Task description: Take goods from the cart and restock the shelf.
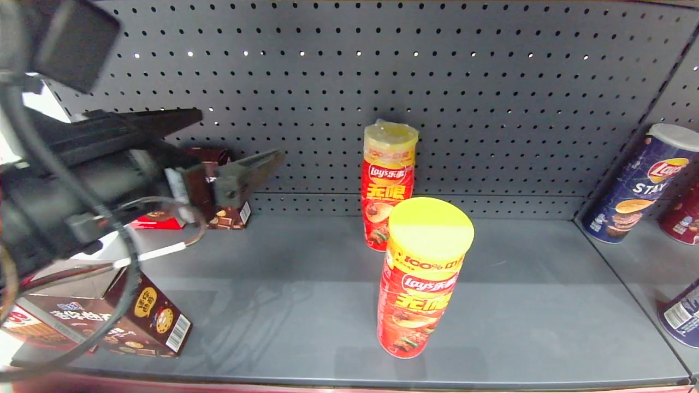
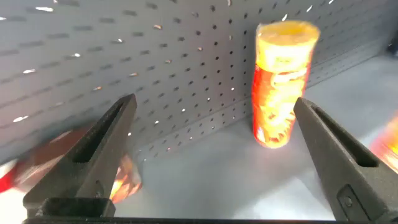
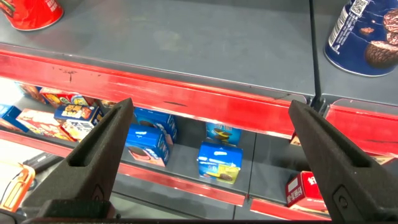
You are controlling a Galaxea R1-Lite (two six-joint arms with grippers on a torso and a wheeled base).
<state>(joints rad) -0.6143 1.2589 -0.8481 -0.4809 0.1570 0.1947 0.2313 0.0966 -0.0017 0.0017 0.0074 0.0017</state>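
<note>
Head view: front can [image 1: 423, 278] and rear can [image 1: 387, 185] stand upright around the middle of the shelf [image 1: 284, 305], left jaws spread empty at the shelf's left rear; left wrist view: rear can stands beyond them; right wrist view: right jaws gape empty before the shelf's front edge.

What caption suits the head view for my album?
Open left gripper above a grey shelf; front chip can and back chip can stand upright.
</note>
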